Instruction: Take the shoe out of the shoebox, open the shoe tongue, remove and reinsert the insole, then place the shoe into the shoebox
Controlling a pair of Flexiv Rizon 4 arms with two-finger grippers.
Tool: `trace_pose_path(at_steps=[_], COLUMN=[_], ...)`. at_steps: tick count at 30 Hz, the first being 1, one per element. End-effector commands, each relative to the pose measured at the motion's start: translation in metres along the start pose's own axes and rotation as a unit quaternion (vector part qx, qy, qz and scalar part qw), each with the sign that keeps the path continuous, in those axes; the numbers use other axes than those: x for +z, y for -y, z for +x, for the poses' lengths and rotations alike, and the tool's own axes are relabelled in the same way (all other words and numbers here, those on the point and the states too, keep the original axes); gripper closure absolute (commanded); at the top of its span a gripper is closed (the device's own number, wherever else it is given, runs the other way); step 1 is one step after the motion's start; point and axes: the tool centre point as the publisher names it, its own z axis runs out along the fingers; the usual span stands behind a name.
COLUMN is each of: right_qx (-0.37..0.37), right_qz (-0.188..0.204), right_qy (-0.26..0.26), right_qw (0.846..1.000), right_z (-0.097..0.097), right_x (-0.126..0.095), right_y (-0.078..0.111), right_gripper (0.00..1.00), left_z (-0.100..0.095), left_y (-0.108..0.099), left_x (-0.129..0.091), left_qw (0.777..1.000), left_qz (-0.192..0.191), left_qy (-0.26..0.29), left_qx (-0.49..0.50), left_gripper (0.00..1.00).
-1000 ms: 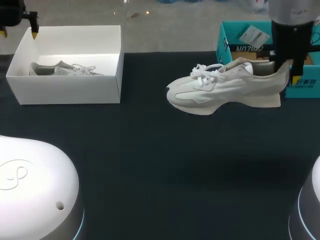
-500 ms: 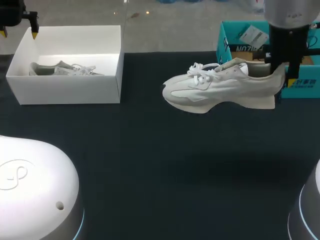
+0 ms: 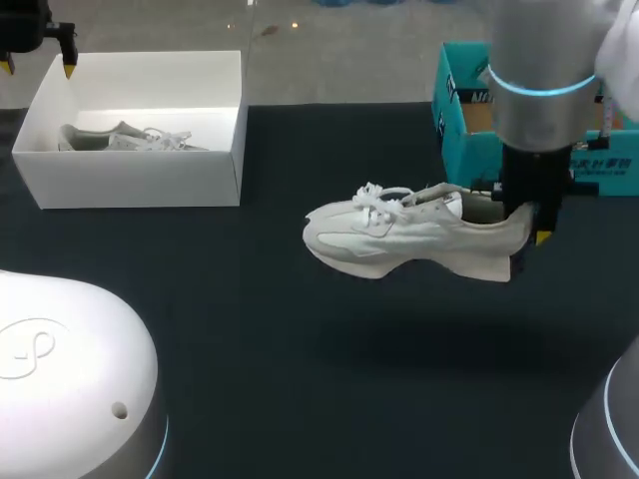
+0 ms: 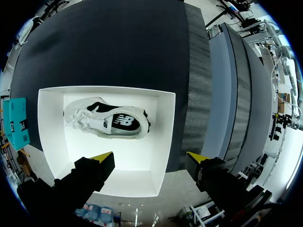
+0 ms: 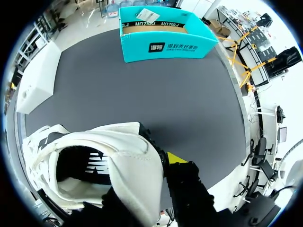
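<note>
While the right jaws grasp the heel collar of the white shoe (image 3: 409, 235), it hangs above the desk (image 3: 300, 369), near the teal shoebox (image 3: 454, 110) but outside it. The step probably calls for lowering it sole-flat, toe toward the left arm, before any release. The left jaws, spread and empty, hover over the white box (image 3: 140, 175), which holds a second shoe (image 4: 106, 120).
</note>
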Motion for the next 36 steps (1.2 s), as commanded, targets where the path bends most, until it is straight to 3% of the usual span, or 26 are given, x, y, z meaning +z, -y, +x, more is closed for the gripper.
trace_pose_path(at_steps=[1, 8, 14, 19, 26, 36], right_qx=[0.002, 0.006, 0.002, -0.018, -0.011, 0.003], right_qz=[0.01, 0.024, -0.006, -0.008, 0.003, 0.011], right_qy=[0.005, 0.006, 0.016, 0.02, 0.023, 0.048], right_qw=[1.0, 1.0, 1.0, 1.0, 1.0, 0.999], right_z=[0.018, 0.041, 0.06, 0.072, 0.079, 0.081], right_x=[0.036, 0.075, 0.109, 0.136, 0.168, 0.188], right_y=[0.007, 0.017, 0.022, 0.031, 0.039, 0.037], right_gripper=[1.0, 1.0, 1.0, 1.0, 1.0, 1.0], left_z=[0.0, 0.0, 0.0, 0.0, 0.0, 0.0], left_y=[0.0, 0.0, 0.0, 0.0, 0.0, 0.0], left_x=[0.0, 0.0, 0.0, 0.0, 0.0, 0.0], left_qw=[1.0, 1.0, 1.0, 1.0, 1.0, 1.0], left_qz=[0.0, 0.0, 0.0, 0.0, 0.0, 0.0], left_qy=[-0.001, -0.001, -0.001, -0.001, -0.001, -0.001], left_qx=[0.0, 0.0, 0.0, 0.0, 0.0, 0.0], left_gripper=[0.0, 0.0, 0.0, 0.0, 0.0, 0.0])
